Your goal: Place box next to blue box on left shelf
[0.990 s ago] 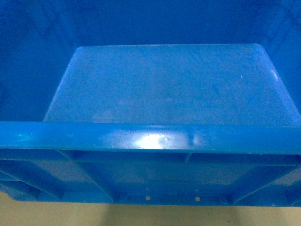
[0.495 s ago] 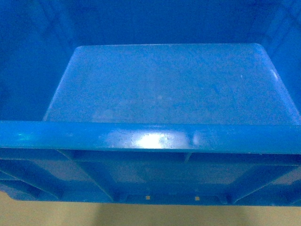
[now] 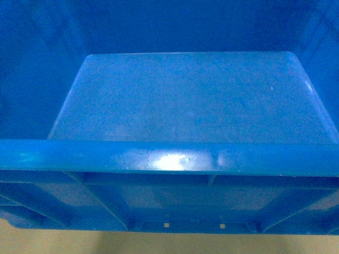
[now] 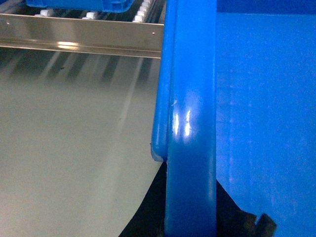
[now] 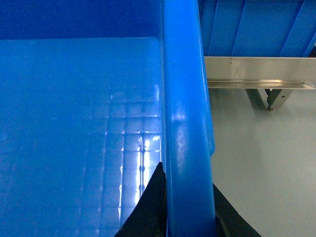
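As the near rim has sunk slightly in the head view, the box (image 3: 190,95) is being carried, both tools clamped on its side rims, short of the shelf (image 4: 79,34).

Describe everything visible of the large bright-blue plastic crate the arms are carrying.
The large bright-blue plastic crate is glossy, open-topped and empty, with a smooth floor, a thick rolled rim and ribbed outer wall with two small holes low down. It sits level, filling the head view. The left gripper and right gripper each straddle a side rim.
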Tool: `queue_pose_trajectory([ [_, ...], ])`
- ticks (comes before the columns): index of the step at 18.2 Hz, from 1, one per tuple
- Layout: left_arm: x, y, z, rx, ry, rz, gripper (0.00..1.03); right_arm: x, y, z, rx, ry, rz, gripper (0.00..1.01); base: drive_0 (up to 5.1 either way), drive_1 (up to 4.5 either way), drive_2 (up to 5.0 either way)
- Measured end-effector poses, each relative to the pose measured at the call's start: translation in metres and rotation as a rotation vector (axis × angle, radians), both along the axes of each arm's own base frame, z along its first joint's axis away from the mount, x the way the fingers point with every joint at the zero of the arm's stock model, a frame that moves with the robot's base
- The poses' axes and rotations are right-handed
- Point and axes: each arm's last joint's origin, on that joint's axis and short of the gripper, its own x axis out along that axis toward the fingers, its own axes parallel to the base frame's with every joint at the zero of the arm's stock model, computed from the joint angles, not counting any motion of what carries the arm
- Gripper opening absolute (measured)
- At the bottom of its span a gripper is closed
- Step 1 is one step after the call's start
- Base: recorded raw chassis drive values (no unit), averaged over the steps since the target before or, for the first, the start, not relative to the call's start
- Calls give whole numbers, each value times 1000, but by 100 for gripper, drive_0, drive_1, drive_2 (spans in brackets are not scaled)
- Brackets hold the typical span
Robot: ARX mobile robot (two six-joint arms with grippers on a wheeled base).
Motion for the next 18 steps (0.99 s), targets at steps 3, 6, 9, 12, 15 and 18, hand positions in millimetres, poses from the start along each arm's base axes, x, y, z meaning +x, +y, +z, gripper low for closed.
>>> queue_pose_trajectory([
  [3,0,0,0,-1,-3,0,9,0,0,1,2,-6,0,9,0,0,0],
  [6,0,0,0,-1,-4,0,9,0,0,1,1,-6,0,9,0,0,0],
  [9,0,0,0,-2,-5,0,9,0,0,1,2,-7,0,9,0,0,0],
  [12,0,0,1,-1,-5,0,9,0,0,1,2,-7,0,9,-4,390,-397],
  [15,0,0,1,-2,-6,0,9,0,0,1,2,-8,0,9,0,433,-434],
  [18,0,0,1,-3,-7,0,9,0,0,1,2,-8,0,9,1,434,-433],
])
